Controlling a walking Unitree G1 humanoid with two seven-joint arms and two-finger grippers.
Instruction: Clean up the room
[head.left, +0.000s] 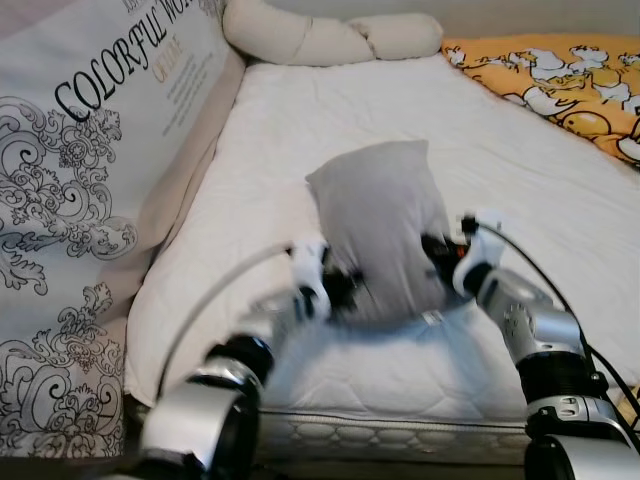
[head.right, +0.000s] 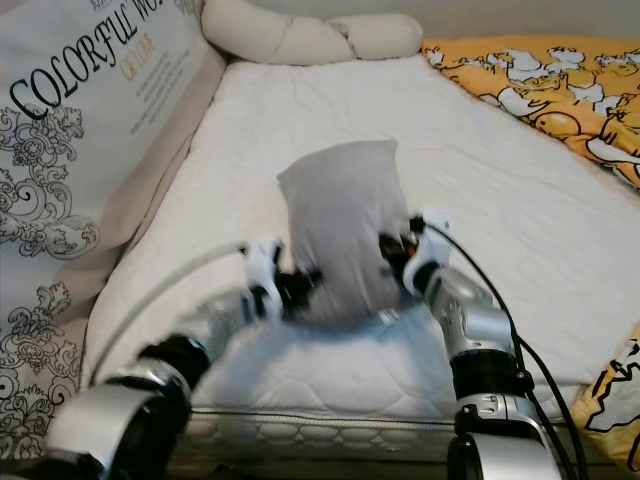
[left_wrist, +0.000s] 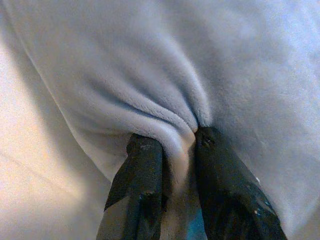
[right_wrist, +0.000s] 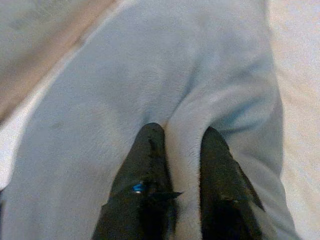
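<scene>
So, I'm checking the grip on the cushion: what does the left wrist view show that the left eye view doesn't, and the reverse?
Left wrist view: a fold of plush fabric pinched between the left pincer's black fingers.
Left eye view: the right pincer at the opposite edge, the white quilted mattress, the orange cartoon-print blanket and the cream knotted bolster.
Both: the grey plush cushion.
</scene>
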